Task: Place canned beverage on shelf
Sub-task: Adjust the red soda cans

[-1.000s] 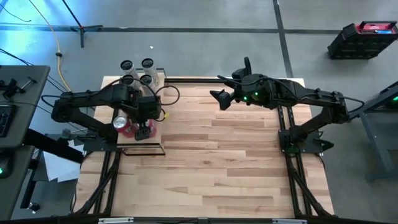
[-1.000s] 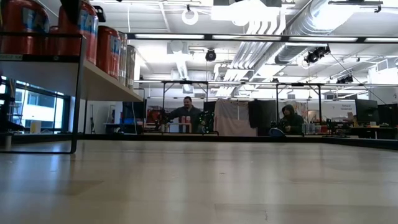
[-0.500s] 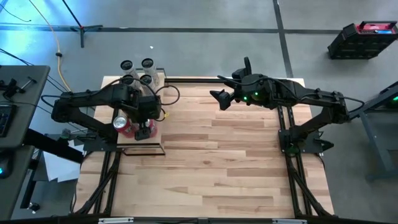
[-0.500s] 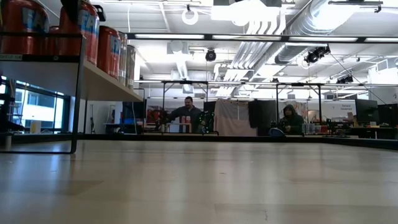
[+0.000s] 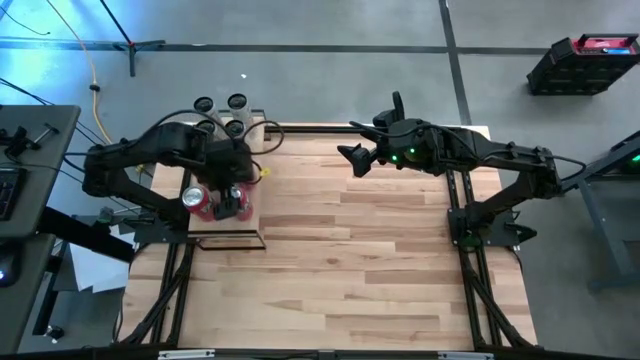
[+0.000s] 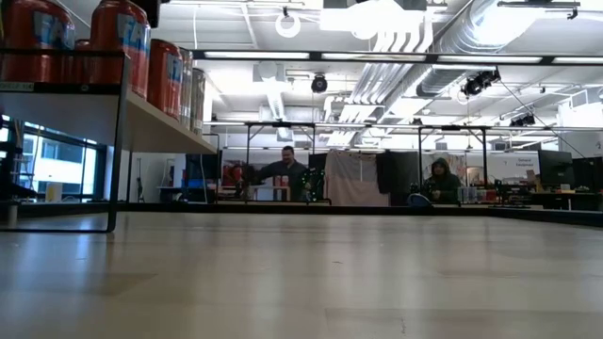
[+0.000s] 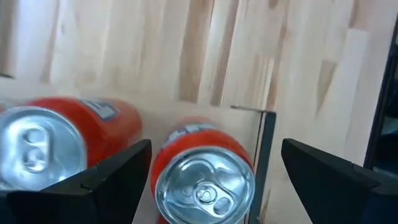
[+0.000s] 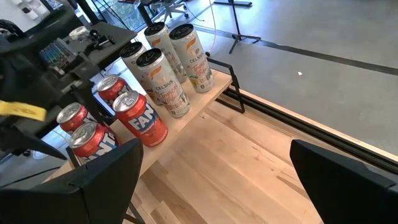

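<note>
Fingers (image 7: pixel 118 180) of the left gripper (image 7: pixel 208 186) spread, released above an upright red can (image 7: pixel 202 168) on the shelf (image 5: pixel 255 238).

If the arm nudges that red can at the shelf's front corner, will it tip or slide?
The red can stands upright, tall and narrow, so a high nudge would probably tip it. It sits near the shelf edge, so it might fall off. Its smooth metal would likely slide and roll.

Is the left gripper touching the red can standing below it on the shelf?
Apart. The left wrist view shows the left gripper open, its fingers clear either side of the red can.
</note>
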`<state>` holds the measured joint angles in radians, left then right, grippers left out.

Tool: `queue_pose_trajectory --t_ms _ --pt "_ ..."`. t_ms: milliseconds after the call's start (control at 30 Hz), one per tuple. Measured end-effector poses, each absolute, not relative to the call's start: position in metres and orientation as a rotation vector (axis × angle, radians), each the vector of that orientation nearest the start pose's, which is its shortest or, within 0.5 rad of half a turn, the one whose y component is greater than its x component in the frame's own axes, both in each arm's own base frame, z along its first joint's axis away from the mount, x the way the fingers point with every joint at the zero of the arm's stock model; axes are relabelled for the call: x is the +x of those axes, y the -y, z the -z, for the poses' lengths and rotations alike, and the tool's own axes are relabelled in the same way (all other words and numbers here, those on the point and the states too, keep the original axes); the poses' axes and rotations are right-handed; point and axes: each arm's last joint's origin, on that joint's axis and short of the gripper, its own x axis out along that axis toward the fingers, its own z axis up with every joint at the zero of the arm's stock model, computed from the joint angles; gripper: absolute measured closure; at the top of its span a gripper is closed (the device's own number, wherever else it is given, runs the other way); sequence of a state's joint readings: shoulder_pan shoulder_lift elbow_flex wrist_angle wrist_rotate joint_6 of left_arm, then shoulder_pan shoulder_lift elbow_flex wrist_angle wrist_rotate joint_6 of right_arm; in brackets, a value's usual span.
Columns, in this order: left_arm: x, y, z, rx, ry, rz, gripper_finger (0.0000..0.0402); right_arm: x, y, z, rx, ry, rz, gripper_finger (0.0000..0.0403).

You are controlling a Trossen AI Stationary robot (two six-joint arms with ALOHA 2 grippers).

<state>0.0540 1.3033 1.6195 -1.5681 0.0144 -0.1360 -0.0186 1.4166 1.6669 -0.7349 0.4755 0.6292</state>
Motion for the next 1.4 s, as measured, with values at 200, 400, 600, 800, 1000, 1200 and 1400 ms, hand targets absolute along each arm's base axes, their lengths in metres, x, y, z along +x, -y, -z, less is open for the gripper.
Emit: queue_pose_trajectory --t_ms 200,400,600,800,1000,1200,1400 --pt "0.203 -0.014 -0.414 -0.071 -1.088 -0.197 0.0051 0.284 0.019 -0.440 0.493 -0.305 0.618 0.0011" --pt "0.231 -0.017 -0.421 0.017 -0.890 -0.175 0.0051 0.283 0.020 -0.440 0.491 -0.275 0.685 0.0011" --pt "0.245 -0.037 -0.397 0.033 -1.084 -0.231 0.0098 0.283 0.019 -0.440 0.497 -0.274 0.681 0.0011" --pt "0.253 -0.054 -0.385 0.003 -1.149 -0.333 0.0186 0.284 0.016 -0.440 0.495 -0.280 0.667 0.0011" --pt "0.256 -0.058 -0.378 -0.002 -1.220 -0.336 0.0281 0.283 0.016 -0.440 0.489 -0.285 0.666 0.0011" --pt "0.254 -0.061 -0.374 0.026 -1.284 -0.324 0.0383 0.283 0.017 -0.440 0.487 -0.285 0.668 0.0011" --pt "0.251 -0.069 -0.373 -0.006 -1.296 -0.361 0.0387 0.283 0.017 -0.440 0.487 -0.285 0.668 0.0011"
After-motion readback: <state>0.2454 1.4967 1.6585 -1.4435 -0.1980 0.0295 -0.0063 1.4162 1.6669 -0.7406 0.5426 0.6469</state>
